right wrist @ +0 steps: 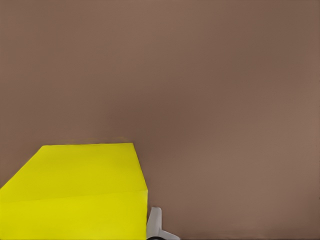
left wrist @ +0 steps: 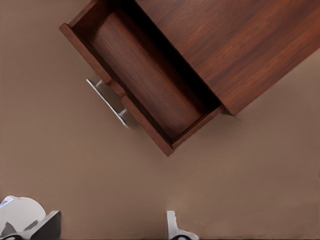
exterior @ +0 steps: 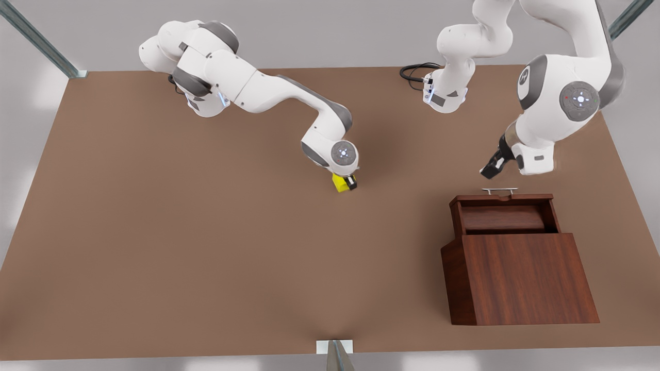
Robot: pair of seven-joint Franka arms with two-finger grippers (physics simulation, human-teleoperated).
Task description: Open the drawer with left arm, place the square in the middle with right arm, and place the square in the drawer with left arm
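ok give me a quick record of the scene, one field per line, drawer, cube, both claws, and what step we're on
drawer: pulled open, nothing inside
handle: silver bar, free
cabinet: at the front view's right
cube: yellow, near mid-table, at the right claw
right claw: closed on the cube
left claw: open, hanging above the handle, holding nothing
table: plain brown
step: drawer opened; cube at the middle, not yet in the drawer

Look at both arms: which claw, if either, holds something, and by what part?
The right claw is shut on the yellow cube, gripping its sides, above the tabletop. The left claw holds nothing, hovering open near the drawer handle.
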